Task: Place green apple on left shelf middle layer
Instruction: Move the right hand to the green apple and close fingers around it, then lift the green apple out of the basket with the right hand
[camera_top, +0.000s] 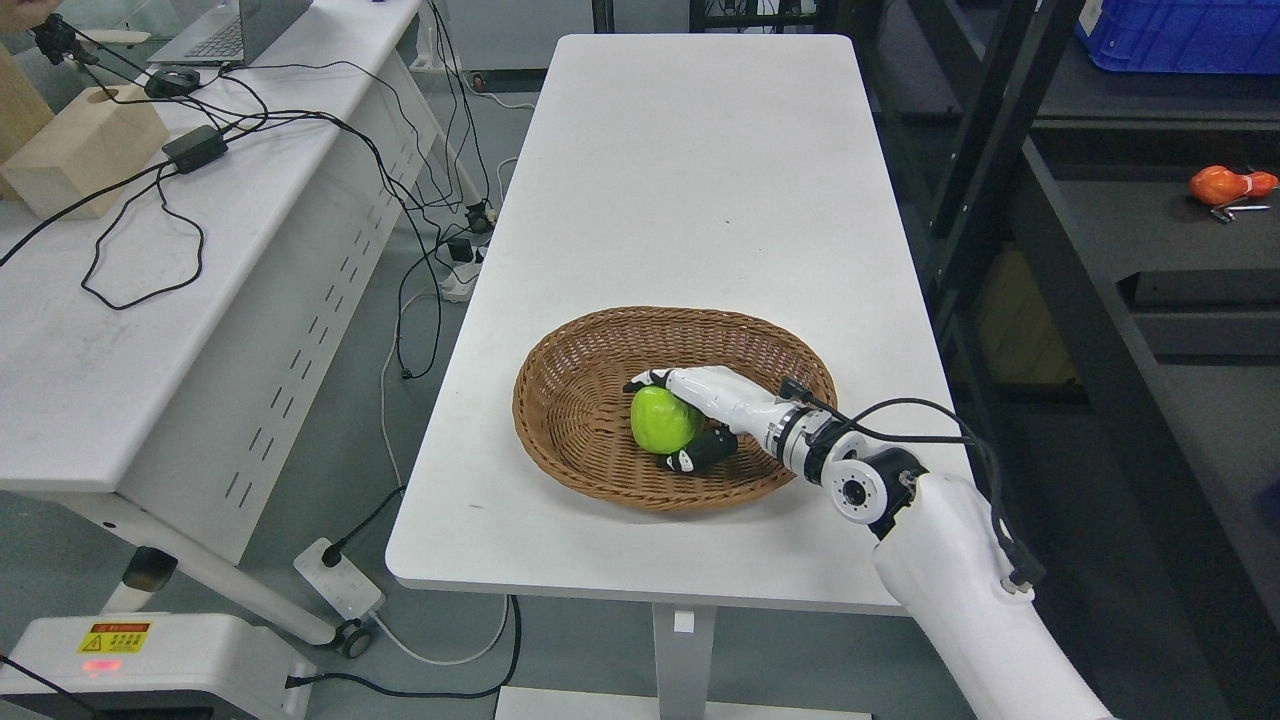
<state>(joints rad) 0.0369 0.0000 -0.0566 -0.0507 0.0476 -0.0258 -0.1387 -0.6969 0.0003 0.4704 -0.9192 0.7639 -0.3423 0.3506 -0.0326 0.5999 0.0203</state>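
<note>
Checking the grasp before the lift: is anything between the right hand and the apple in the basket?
Nothing visible. The right hand is already around the apple, fingers above it and thumb below, inside the basket. Whether the fingers press on it cannot be told. No left shelf is in view.

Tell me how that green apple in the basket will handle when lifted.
The green apple looks round and glossy, so it may slip or roll in the wicker basket if released. It seems rigid, so the right hand, fingers around it, can probably grip firmly.

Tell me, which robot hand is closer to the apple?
Right. The right hand has its fingers around the apple in the basket. The left hand isn't in view.
</note>
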